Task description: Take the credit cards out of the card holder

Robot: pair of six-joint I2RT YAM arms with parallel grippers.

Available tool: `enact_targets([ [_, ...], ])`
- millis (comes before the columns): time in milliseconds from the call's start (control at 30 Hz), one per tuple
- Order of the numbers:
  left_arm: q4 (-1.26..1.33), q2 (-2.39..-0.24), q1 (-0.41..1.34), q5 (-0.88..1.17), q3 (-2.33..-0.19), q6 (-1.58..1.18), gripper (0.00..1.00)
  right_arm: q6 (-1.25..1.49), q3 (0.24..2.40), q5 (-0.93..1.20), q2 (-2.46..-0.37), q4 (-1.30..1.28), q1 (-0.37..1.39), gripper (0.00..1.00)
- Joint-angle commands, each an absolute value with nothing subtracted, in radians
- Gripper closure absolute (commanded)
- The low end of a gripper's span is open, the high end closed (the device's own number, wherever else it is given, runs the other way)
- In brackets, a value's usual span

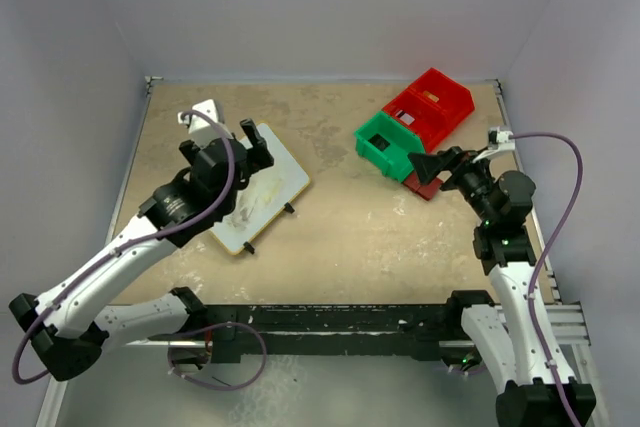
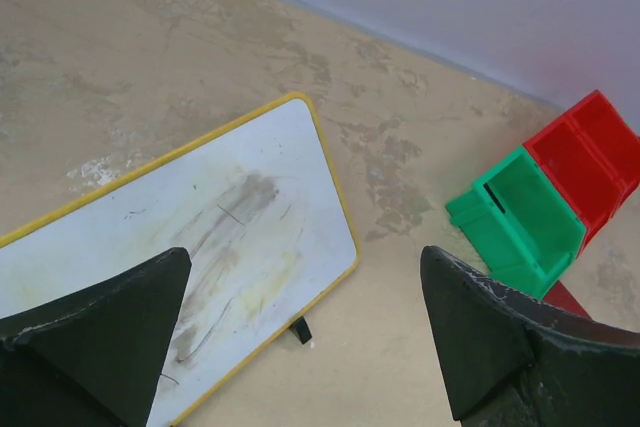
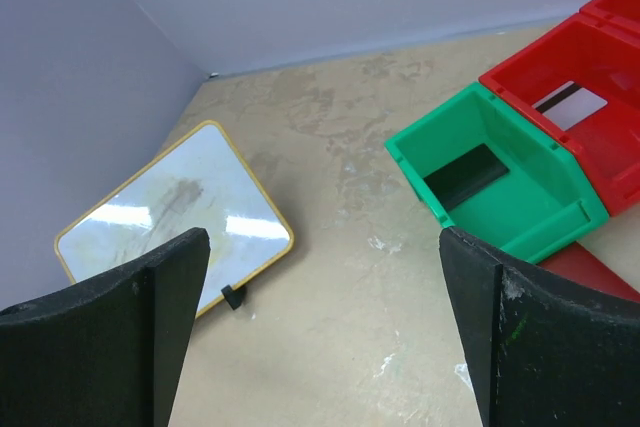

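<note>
The dark-red card holder (image 1: 428,188) lies flat on the table against the near side of the green bin, partly hidden under my right gripper (image 1: 432,165). A corner of it shows in the right wrist view (image 3: 597,273) and in the left wrist view (image 2: 566,298). A black card (image 3: 466,175) lies in the green compartment. A silver-grey card (image 3: 577,100) lies in the red compartment beside it. A gold-brown card (image 1: 433,97) lies in the far red compartment. My right gripper (image 3: 325,247) is open and empty. My left gripper (image 1: 256,143) is open and empty above the white board, as the left wrist view (image 2: 305,277) also shows.
The green-and-red bin tray (image 1: 376,152) stands at the back right. The large white board (image 1: 262,190) with a yellow rim lies at the left on small black feet (image 2: 300,329). Grey walls close the table's back and sides.
</note>
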State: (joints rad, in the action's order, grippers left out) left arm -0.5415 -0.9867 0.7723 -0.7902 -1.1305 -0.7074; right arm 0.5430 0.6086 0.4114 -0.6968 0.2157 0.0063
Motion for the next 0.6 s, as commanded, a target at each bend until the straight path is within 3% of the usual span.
enact_targets([
  [0,-0.573,-1.063,0.77,-0.788,-1.184,-0.759,0.05,0.545,0.625,0.409,-0.678,0.235,0.006,0.0],
  [233,-0.521,-1.296,0.755,-0.476,-1.19,-0.74,0.05,0.579,0.594,0.342,-0.699,0.192,0.006,0.0],
  [400,-0.373,-1.502,0.764,-0.068,-1.149,-0.709,0.11,0.646,0.563,0.291,-0.701,0.157,0.006,0.0],
  [567,-0.396,-1.632,0.801,-0.063,-1.139,-0.679,0.13,0.665,0.56,0.304,-0.726,0.133,0.006,0.0],
])
